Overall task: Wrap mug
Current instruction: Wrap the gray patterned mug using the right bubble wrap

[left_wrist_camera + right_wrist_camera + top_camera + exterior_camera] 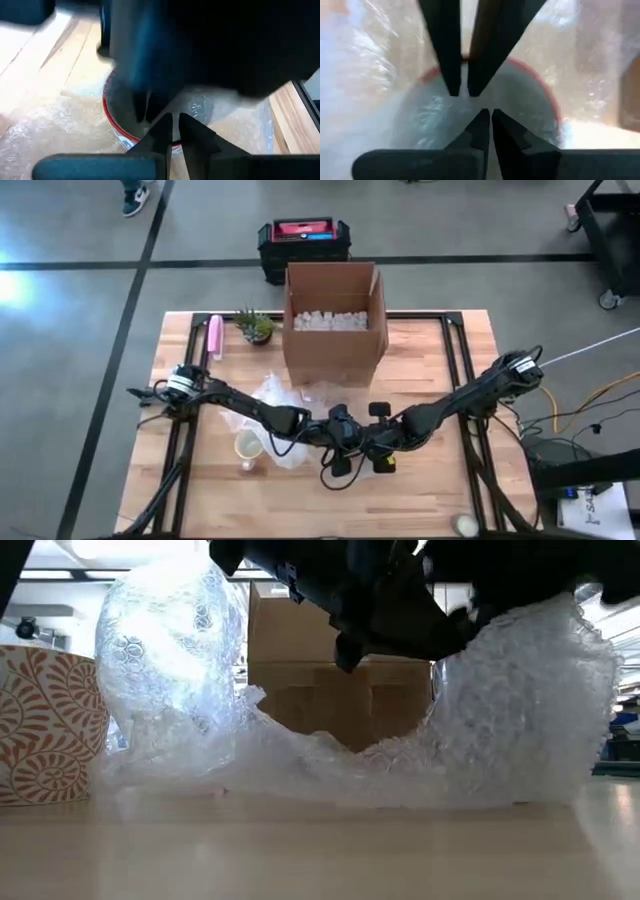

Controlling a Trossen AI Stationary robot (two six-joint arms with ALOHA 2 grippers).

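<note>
A mug with a red rim [540, 80] lies under clear bubble wrap [330, 765], directly below both grippers; the same red rim [107, 112] shows in the left wrist view. In the high view the arms hide this mug. My left gripper [173, 124] and my right gripper [487, 116] are both shut and meet tip to tip over the mug's mouth, at the table's middle [355, 445]. The wrap rests on the table and rises in a hump on either side [170, 650] [530, 690]. My left gripper comes slanting down onto the wrap over the mug's mouth [200, 107]. Its shut fingertips [160, 131] meet the sheet there; one layer or several, I cannot tell. My right gripper comes slanting down from the opposite side. Its shut fingertips [497, 125] are on the wrap over the mug's mouth [435, 107].
A second mug, white with an orange leaf pattern [45, 725], stands left of the wrap [247, 448]. An open cardboard box of packing peanuts [333, 320] stands at the far middle, with a small plant [256, 326] and a pink thing [214, 336] to its left.
</note>
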